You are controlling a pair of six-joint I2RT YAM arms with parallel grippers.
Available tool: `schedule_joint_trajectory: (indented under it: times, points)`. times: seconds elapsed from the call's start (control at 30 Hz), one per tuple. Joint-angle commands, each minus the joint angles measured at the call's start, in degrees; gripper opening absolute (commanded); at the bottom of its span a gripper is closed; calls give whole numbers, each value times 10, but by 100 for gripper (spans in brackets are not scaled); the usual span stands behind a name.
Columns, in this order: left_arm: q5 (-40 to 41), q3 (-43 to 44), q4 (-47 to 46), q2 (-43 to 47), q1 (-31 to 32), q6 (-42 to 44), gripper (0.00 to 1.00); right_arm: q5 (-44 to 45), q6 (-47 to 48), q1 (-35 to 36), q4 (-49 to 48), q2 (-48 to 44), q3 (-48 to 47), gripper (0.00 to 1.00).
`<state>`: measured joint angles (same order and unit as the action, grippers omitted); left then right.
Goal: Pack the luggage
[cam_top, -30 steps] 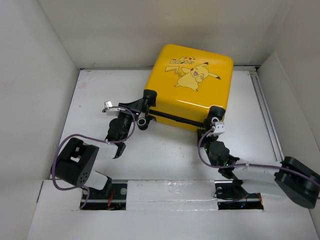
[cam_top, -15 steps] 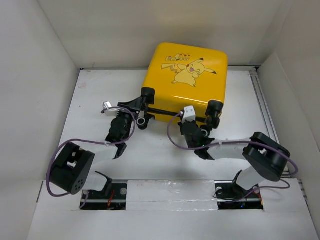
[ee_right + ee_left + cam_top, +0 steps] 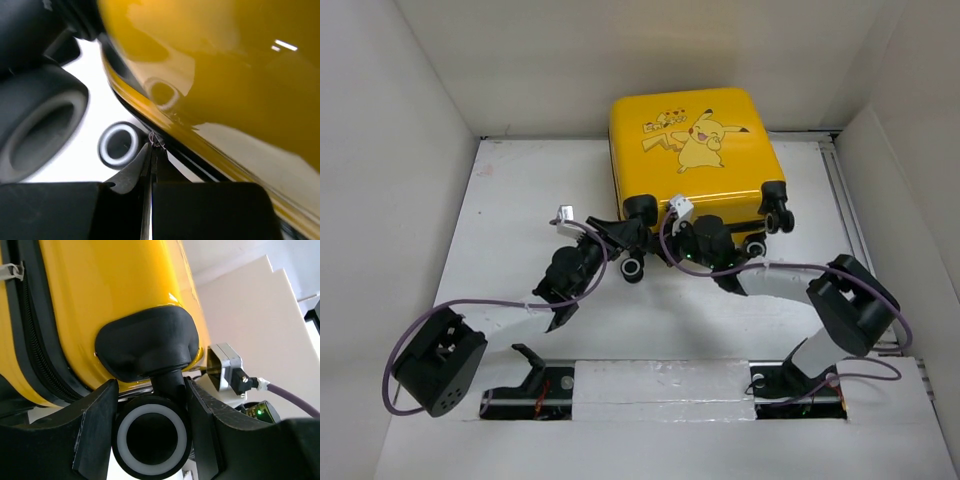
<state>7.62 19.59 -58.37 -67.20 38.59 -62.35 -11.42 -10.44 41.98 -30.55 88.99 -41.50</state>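
Note:
The luggage [image 3: 695, 150] is a yellow hard-shell suitcase with a cartoon print, lying closed at the back middle of the table with its wheels toward me. My left gripper [image 3: 632, 255] holds the near left caster wheel [image 3: 151, 440] between its fingers [image 3: 95, 432], which press both sides of the wheel. My right gripper [image 3: 705, 243] is at the black zipper seam [image 3: 200, 167] on the near side of the luggage [image 3: 225, 75]. Its jaws [image 3: 152, 146] are shut, pinching a small metal zipper pull [image 3: 157, 140].
White walls enclose the table on the left, back and right. A rail [image 3: 850, 230] runs along the right side. Two more caster wheels [image 3: 775, 218] stick out at the suitcase's right near corner. Purple cables [image 3: 470, 310] loop off both arms.
The suitcase has turned to sit square to me. My right gripper slid left along the zipper seam from the right corner to near the left corner wheel. The left arm followed its wheel rightward.

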Motion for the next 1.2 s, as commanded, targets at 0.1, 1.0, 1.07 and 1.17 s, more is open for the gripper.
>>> schedule_joint_trajectory:
  times: [0.1, 1.0, 1.07, 1.17]
  points:
    - [-105, 66, -125, -8, 74, -21, 0, -101, -43, 110, -168, 96, -64, 0]
    - [-73, 141, -116, -85, 170, 23, 0, -144, -220, -105, -226, -153, 259, 0]
    - [-90, 176, -133, -137, 183, 9, 0, -45, -196, -96, -128, -232, 271, 0]
    - [-96, 233, -160, -209, 183, 3, 0, 133, -180, -47, -4, -369, 285, 0]
